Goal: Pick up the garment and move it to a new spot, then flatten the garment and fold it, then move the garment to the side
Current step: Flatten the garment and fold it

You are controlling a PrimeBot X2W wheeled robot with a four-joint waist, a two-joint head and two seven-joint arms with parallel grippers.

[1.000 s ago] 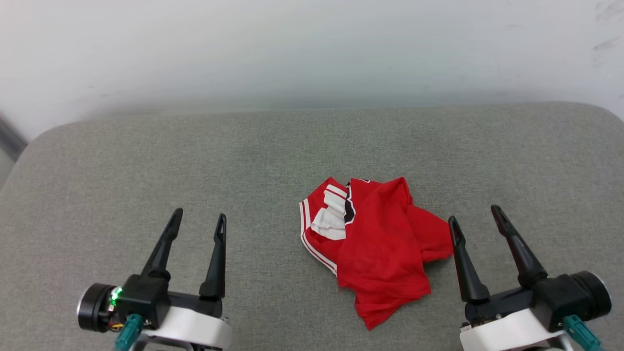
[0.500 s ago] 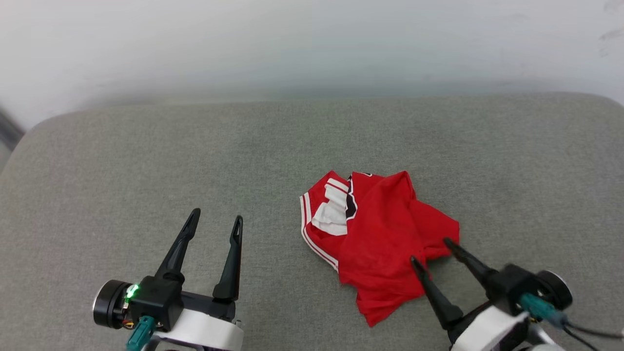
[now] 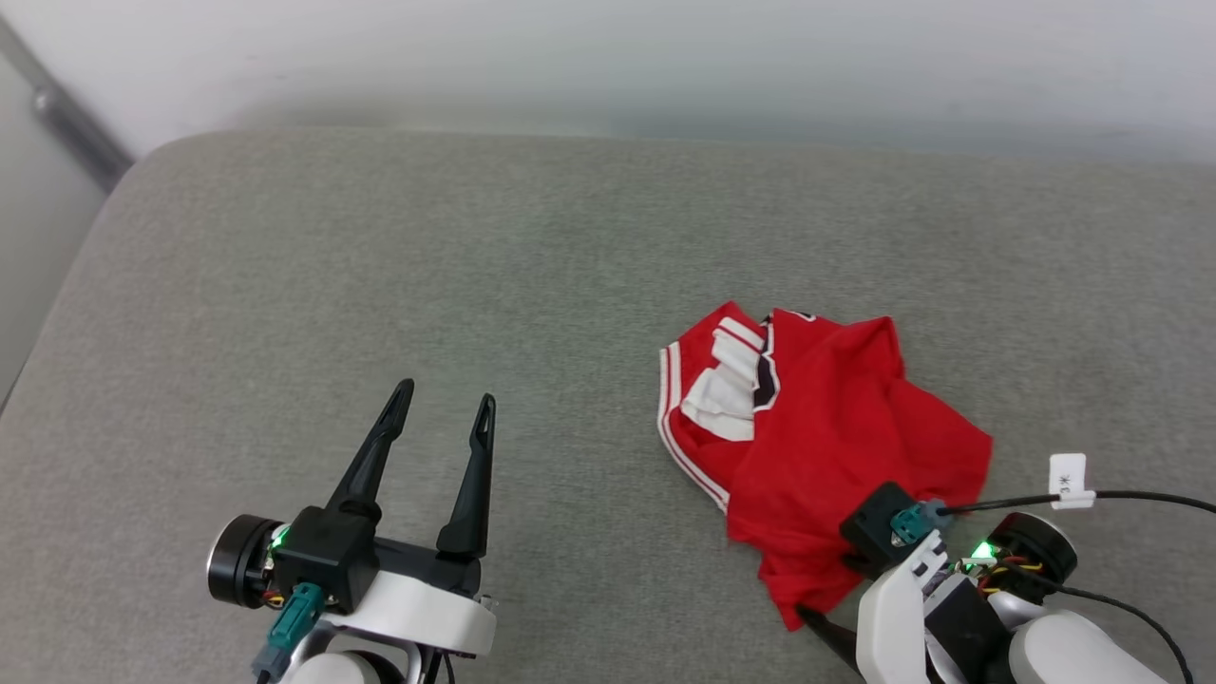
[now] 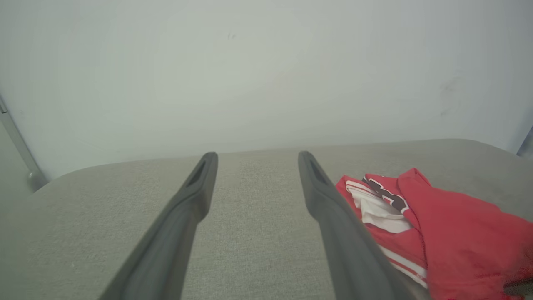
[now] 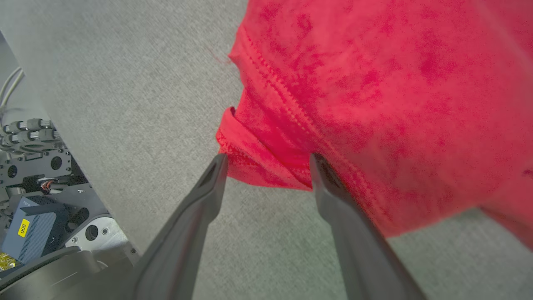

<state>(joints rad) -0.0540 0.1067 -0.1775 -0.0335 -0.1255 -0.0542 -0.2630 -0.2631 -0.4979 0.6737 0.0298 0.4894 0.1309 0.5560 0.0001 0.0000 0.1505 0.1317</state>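
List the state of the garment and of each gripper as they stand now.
garment: crumpled in a heap on the grey cushion, neither flattened nor folded, not lifted.
left gripper: open, holding nothing, off to the side and apart from the garment.
right gripper: open, fingertips on either side of a bunched hem corner of the garment, not closed on it.

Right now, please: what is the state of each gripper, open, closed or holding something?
Left gripper: open, holding nothing.
Right gripper: open, fingertips at the hem of the crumpled red jersey T-shirt with white trim, not gripping it.
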